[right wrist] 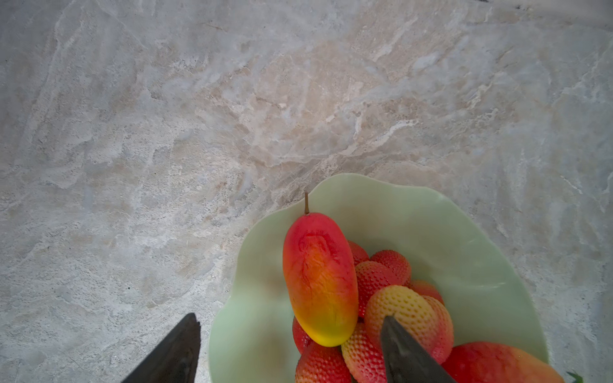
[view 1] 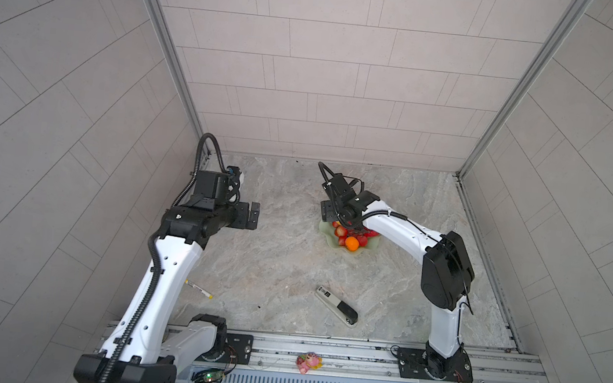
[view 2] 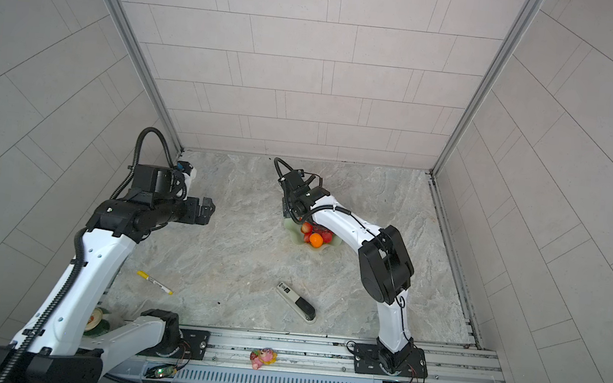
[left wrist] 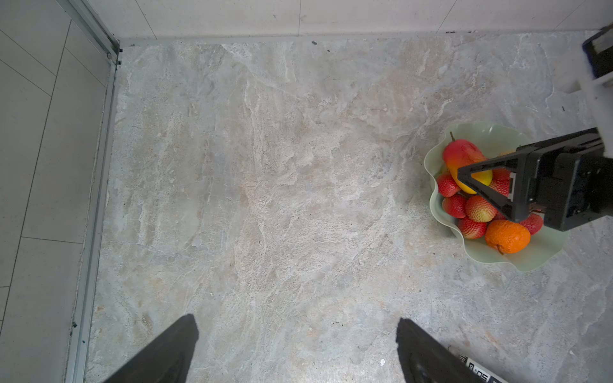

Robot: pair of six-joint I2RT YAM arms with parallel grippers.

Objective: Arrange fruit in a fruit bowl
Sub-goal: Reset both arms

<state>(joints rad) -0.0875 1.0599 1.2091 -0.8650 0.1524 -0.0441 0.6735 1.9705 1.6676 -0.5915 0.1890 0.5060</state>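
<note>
The left hand [left wrist: 295,323] hangs wide and empty over bare surface [left wrist: 265,199], well apart from the work. To its right, the fruit bowl [right wrist: 431,225] holds the mango [right wrist: 320,282], which lies on the red berries [right wrist: 401,308]; the orange [left wrist: 507,236] is inside too. The right hand [right wrist: 290,320] straddles the mango, spread wide and gripping nothing, so I judge this the release step. Next comes a straight lift, since one finger hangs outside the wavy rim. There is open room all round.
</note>
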